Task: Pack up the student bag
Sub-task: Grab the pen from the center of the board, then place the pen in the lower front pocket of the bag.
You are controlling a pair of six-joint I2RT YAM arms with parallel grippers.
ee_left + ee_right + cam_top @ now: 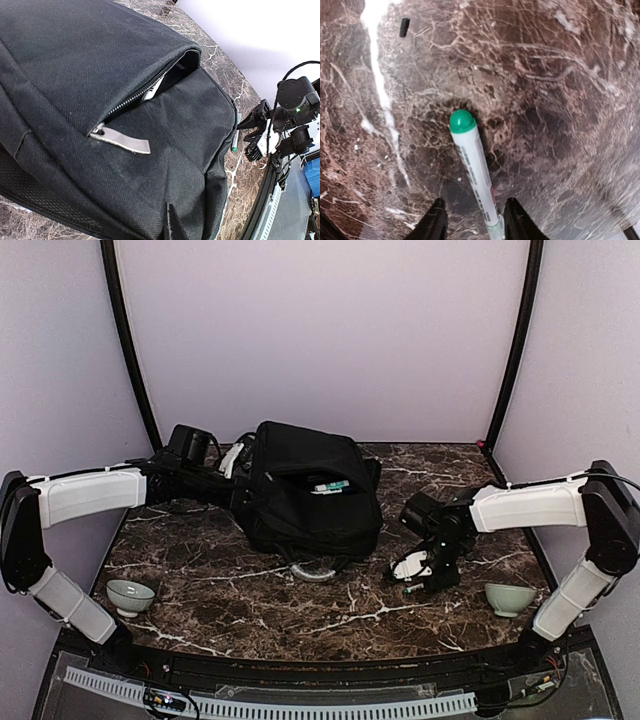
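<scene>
A: How best to pack now?

B: Bag [310, 490] lies mid-table, pocket gaping. The left gripper [228, 462], jaws together, seems to pinch its left edge; keep that taut. The right gripper [474, 220], closing on a green-capped marker [472, 160], hangs to the bag's right, apart from it; carry it over and slip the marker in cap-first.

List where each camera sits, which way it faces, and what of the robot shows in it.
Top: above and behind the bases, looking down at the table; both arms, bag, two bowls.
Left wrist: beside the bag, facing its open zip pocket; the right end effector shows beyond, its own fingertips at the bottom edge.
Right wrist: looking down at the marble; its fingers flank a green-capped marker.
Shared: bag in top and left wrist.
</scene>
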